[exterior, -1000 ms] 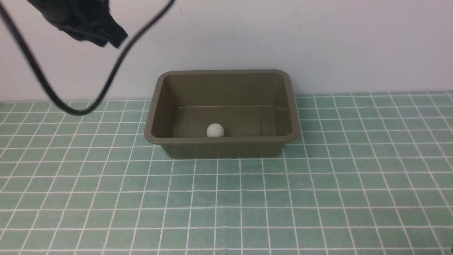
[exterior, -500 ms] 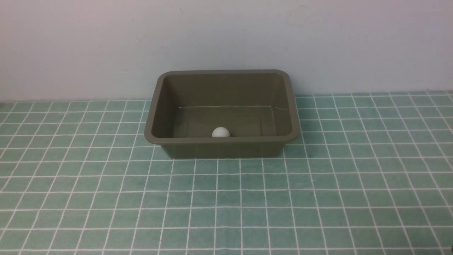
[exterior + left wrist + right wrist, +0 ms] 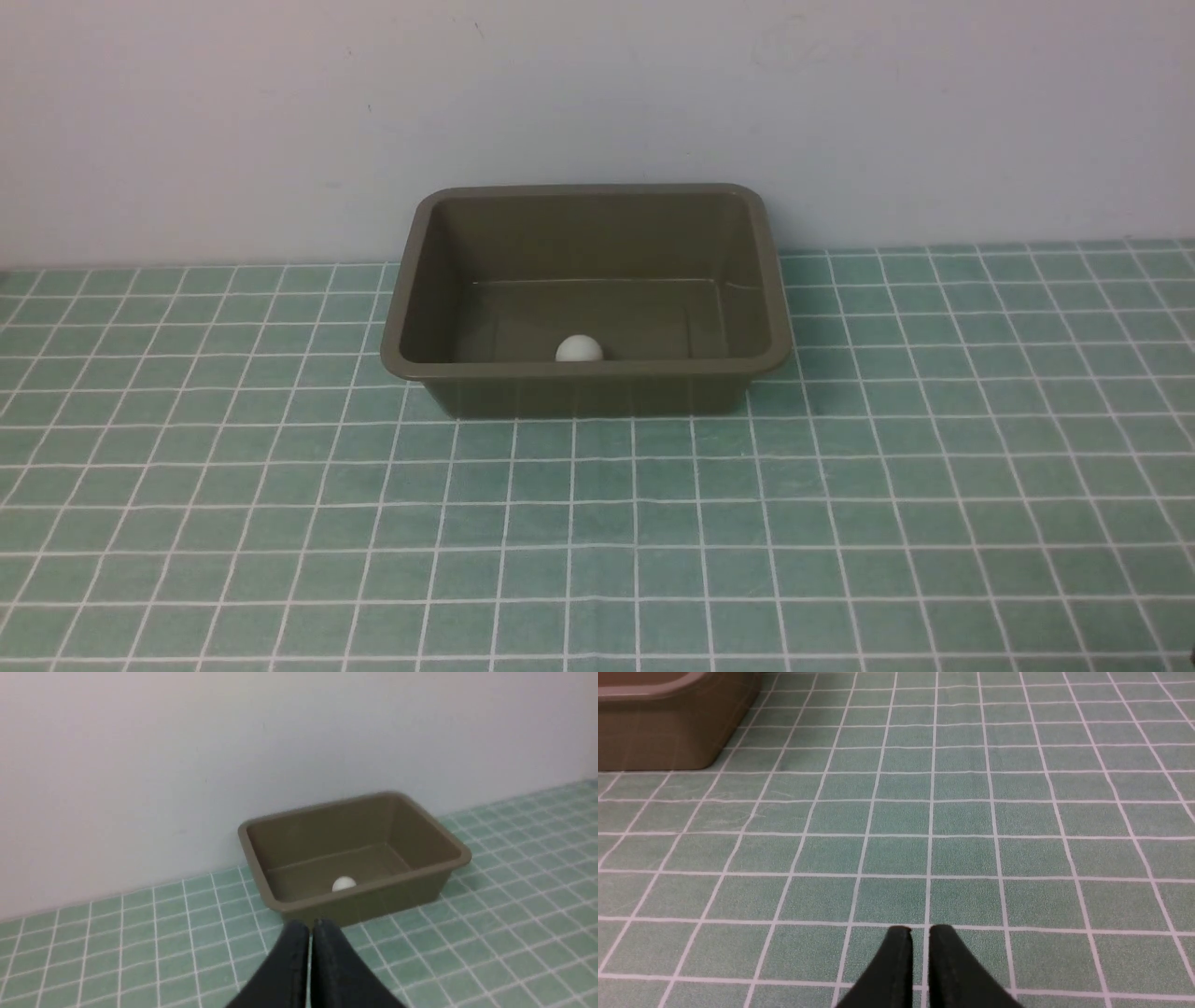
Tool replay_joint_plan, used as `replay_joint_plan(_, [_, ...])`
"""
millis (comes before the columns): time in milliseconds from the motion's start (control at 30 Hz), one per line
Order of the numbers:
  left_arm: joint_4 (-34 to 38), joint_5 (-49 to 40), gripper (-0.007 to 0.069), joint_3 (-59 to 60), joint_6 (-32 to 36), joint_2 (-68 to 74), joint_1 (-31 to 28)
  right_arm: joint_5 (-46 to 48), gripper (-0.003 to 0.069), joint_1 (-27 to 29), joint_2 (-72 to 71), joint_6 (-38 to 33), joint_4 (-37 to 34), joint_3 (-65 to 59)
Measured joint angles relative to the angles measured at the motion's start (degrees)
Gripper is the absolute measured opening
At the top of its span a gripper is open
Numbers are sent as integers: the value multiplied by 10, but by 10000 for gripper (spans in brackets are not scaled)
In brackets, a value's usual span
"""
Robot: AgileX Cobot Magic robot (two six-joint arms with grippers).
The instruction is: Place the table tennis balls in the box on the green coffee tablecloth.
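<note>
The white table tennis ball (image 3: 579, 348) lies on the floor of the olive-brown box (image 3: 415, 271), close to its near wall. The box stands on the green checked tablecloth (image 3: 597, 541) against the back wall. The left wrist view shows the ball (image 3: 343, 883) inside the box (image 3: 261, 868). My left gripper (image 3: 311, 926) is shut and empty, held high and back from the box's near side. My right gripper (image 3: 920, 933) is shut and empty, low over bare cloth, with a corner of the box (image 3: 668, 732) off to one side. Neither gripper shows in the front view.
A plain pale wall (image 3: 597, 103) rises right behind the box. The tablecloth spreads to the left, right and front of the box in the front view.
The left arm and its cable have moved out of the front view at the upper left. The ball has rolled a little right and nearer the box's near wall.
</note>
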State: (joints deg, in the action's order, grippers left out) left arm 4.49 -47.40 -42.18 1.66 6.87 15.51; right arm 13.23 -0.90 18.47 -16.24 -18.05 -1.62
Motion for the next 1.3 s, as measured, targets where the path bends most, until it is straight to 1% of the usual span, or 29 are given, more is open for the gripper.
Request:
replay_joint_plan(100, [8,62,-4,52,-20,-52,0,0,44,0,0,0,0,0])
replay_joint_plan(133, [10,100,-4,80,-35,-69,0,0,44,0,0,0,0,0])
replay_joint_plan(233, [21,152,-4,127,-73,-80,0,1,44,0,-2,0,0,0])
replay_joint_plan(333, [36,161,-4,146,-94,-80,0,0,44,0,-2,0,0,0])
replay_joint_plan(467, [33,165,-4,151,-90,-80,0,0,44,0,-2,0,0,0])
replay_joint_plan(633, [-38,188,-4,151,-44,-80,0,0,44,0,-2,0,0,0])
replay_joint_plan(700, [-81,182,-4,154,-27,-80,0,0,44,0,-2,0,0,0])
replay_joint_plan(833, [-143,165,-4,192,-22,-80,-1,0,44,0,-2,0,0,0])
replay_joint_plan(867, [-148,164,-4,202,-22,-80,-3,0,44,0,-2,0,0,0])
replay_joint_plan(1033, [-144,166,-4,281,-61,-80,-82,0,44,0,-2,0,0,0])
replay_joint_plan(1133, [-144,172,-4,325,-85,-80,-118,0,44,0,-2,0,0,0])
replay_joint_plan(1300, [-144,188,-4,403,-120,-80,-146,0,44,0,-2,0,0,0])
